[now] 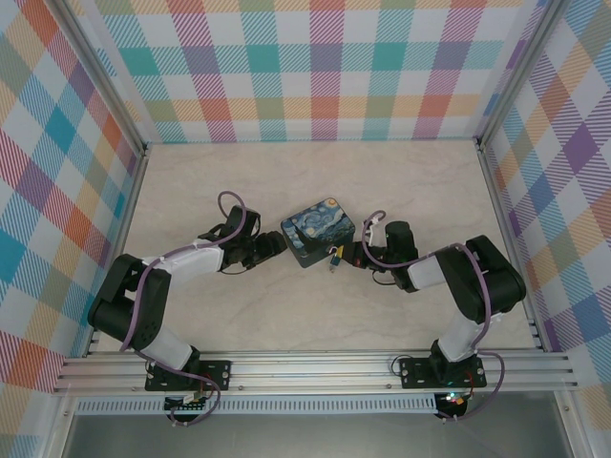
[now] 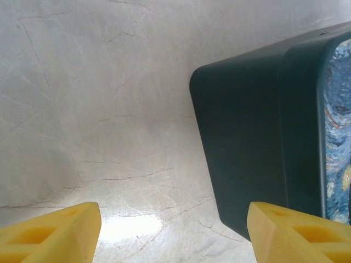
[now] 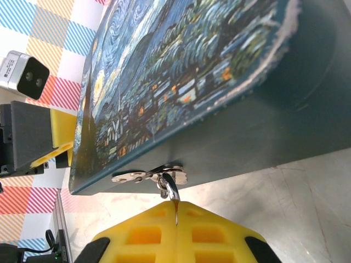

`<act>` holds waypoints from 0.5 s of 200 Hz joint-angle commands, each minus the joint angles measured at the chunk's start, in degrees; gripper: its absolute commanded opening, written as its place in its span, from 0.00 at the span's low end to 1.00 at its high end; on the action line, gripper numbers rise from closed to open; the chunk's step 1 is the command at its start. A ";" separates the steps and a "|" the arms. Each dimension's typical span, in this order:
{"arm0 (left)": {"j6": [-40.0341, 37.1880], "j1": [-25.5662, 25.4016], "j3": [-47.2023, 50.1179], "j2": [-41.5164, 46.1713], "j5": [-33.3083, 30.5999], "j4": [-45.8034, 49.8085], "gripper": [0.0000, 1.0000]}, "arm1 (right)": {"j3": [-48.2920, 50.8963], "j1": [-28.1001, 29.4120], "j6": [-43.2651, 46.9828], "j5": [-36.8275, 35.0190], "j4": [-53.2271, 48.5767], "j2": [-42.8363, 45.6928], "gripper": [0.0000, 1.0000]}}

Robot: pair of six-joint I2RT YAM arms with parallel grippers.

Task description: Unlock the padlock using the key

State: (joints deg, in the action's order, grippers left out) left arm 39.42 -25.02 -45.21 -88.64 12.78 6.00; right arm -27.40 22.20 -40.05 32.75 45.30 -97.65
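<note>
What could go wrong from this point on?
1. The left gripper stands open and the box is not clamped, so a pull on the padlock may drag or tip the box.
2. The right gripper is shut just under the hasp, seemingly on the padlock's thin loop. A twist there may slip off or bend the hasp.

The box (image 1: 318,232) sits mid-table (image 1: 430,191), with the left gripper (image 1: 275,246) just beside it on the left and the right gripper (image 1: 347,256) on its right. The padlock (image 1: 334,260) hangs off the box's near side, at the right gripper's tips.
</note>
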 commanded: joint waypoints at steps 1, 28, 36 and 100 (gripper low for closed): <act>0.56 -0.47 1.02 0.04 -0.01 -0.36 0.71 | 0.74 0.13 -2.46 -0.96 3.42 1.85 0.00; 0.59 -0.41 0.93 0.77 -0.29 -0.20 0.71 | 1.54 0.13 -4.87 -2.42 4.12 2.15 0.00; 0.41 -0.47 0.91 0.96 -0.36 -0.03 0.71 | 1.73 0.13 -5.50 -2.81 4.26 2.11 0.00; 0.04 -0.47 0.62 3.90 -1.27 0.86 0.73 | 2.09 0.17 -3.88 -3.90 1.91 3.00 0.08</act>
State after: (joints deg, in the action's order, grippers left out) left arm 39.57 -25.06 -45.15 -87.55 12.38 5.96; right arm -25.58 22.20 -45.84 28.88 47.51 -96.84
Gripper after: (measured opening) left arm 0.723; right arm 0.058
